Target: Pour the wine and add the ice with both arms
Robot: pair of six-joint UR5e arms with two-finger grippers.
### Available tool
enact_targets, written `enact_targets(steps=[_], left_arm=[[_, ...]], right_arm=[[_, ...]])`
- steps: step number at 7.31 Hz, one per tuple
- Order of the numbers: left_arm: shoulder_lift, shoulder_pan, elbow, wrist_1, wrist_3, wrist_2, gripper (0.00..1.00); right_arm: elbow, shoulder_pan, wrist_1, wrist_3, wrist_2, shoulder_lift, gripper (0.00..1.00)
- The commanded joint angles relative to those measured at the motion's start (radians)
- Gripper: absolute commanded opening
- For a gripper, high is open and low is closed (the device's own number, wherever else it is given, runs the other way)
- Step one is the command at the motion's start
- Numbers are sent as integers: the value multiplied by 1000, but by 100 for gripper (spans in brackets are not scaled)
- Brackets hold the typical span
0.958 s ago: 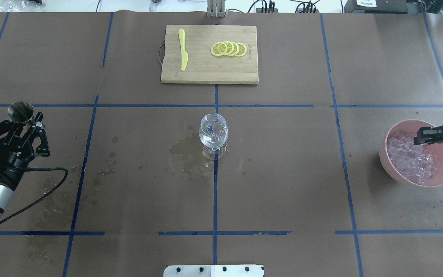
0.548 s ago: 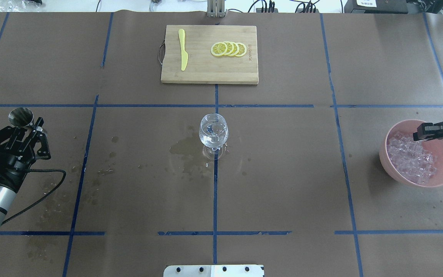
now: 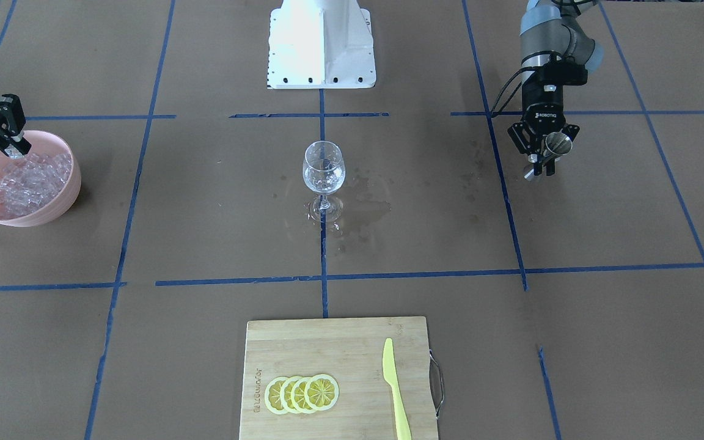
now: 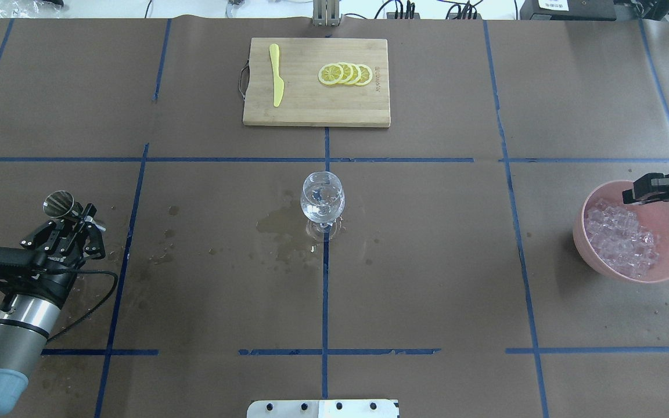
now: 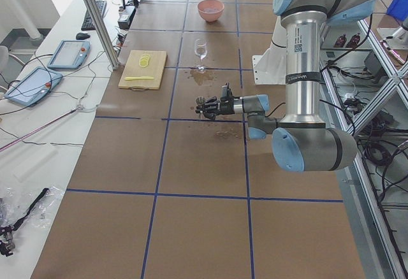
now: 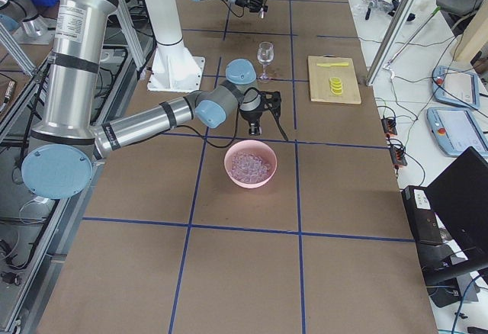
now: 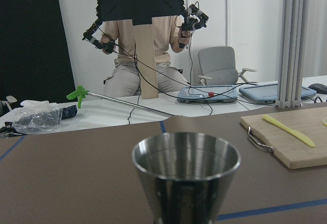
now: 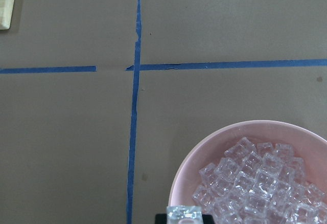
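Note:
A wine glass (image 4: 323,200) stands at the table's middle with a little clear wine in it; it also shows in the front view (image 3: 324,171). My left gripper (image 4: 76,213) is shut on a steel jigger (image 4: 59,202) at the table's left, well away from the glass. The jigger fills the left wrist view (image 7: 186,175), upright. My right gripper (image 4: 630,194) hangs over the far rim of the pink bowl (image 4: 579,235) of ice (image 4: 619,244). It is shut on one ice cube (image 8: 184,214), a little above the pile.
A bamboo cutting board (image 4: 311,110) with lemon slices (image 4: 346,74) and a yellow knife (image 4: 276,75) lies at the far middle. Wet patches (image 4: 276,223) darken the paper left of the glass. The white base block (image 3: 321,43) stands at the near edge.
My left arm has swung the jigger to the right and nearer the robot. My right gripper has lifted from the ice pile toward the bowl's far rim.

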Motion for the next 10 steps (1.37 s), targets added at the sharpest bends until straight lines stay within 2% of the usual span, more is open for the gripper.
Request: enact_targets(steps=[1,8,10], left_arm=[[-37,13,81,-1,-38,64,0],[-73,19,137,-4,-40,81,0],[-83,19,129,-8,-37,76,8]], right_arm=[[4,17,4,0,21,1,0],[10,17,4,0,21,0,0],[8,17,4,0,21,0,0]])
